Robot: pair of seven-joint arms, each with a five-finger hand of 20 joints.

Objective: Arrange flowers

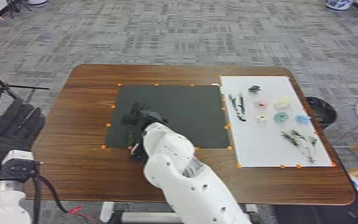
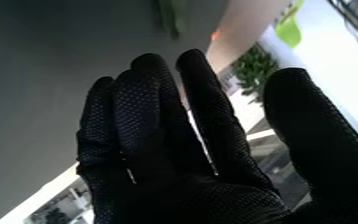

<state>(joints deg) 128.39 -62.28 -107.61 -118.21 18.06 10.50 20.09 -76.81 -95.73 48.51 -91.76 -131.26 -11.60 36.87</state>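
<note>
The black-gloved right hand (image 1: 143, 120), open and empty, was over the square black mat (image 1: 189, 100); the matching left hand (image 1: 9, 134), likewise, beside the brown wooden table's (image 1: 79, 107) left edge

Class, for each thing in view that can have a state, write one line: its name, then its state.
Left hand: open, fingers straight
Right hand: open, over the black mat
Black mat: lying flat
White sheet: lying flat
Pink flower: loose on the sheet
Blue flower: loose on the sheet
</note>
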